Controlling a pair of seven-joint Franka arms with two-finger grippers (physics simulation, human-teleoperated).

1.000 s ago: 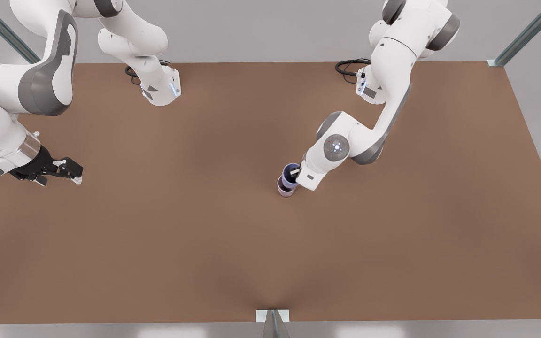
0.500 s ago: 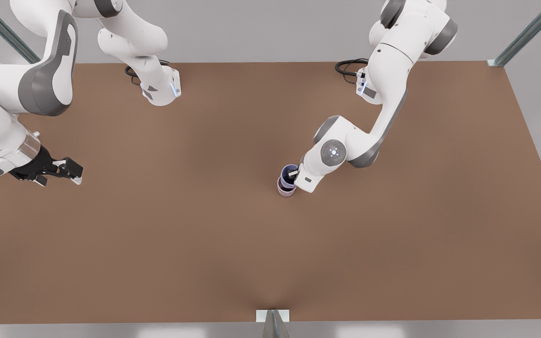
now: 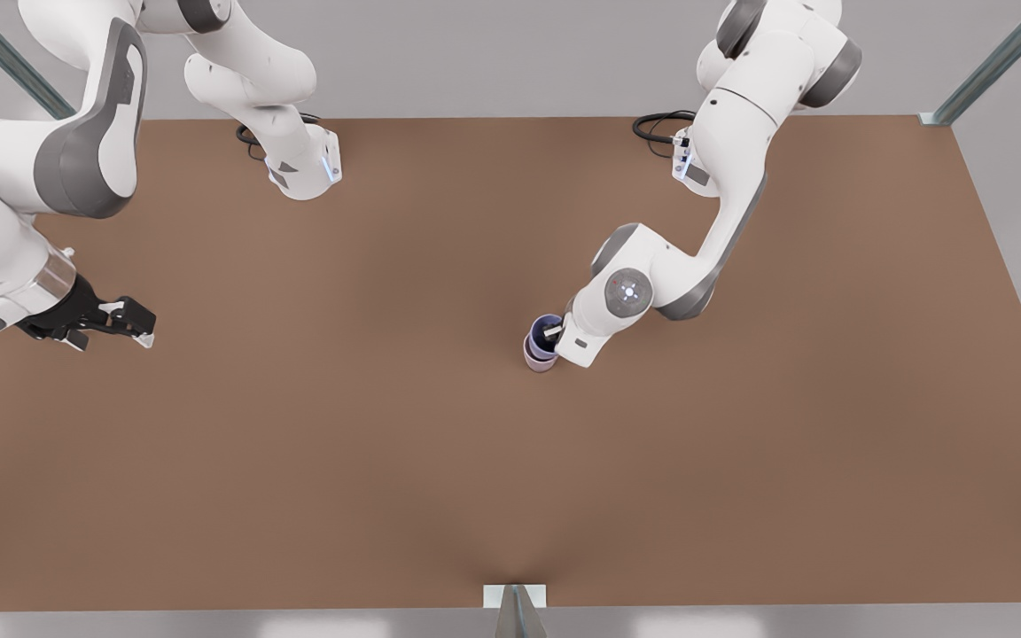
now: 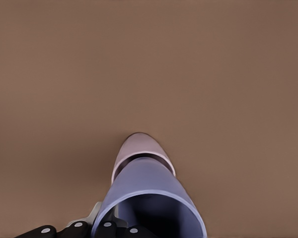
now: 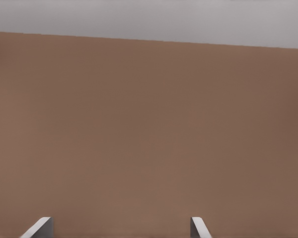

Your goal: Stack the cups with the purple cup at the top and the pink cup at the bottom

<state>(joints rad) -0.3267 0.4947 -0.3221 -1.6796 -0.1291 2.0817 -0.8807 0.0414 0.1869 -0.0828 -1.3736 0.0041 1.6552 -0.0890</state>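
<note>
The purple cup (image 3: 547,333) sits nested in the pink cup (image 3: 538,358) near the middle of the brown counter (image 3: 386,443), slightly toward the front view's right. The left gripper (image 3: 553,334) is clamped on the purple cup's rim, one finger inside and one outside. In the left wrist view the purple cup (image 4: 149,198) rises out of the pink cup (image 4: 140,148). The right gripper (image 3: 134,330) waits with fingers apart over the counter's edge at the front view's left, well apart from the cups.
</note>
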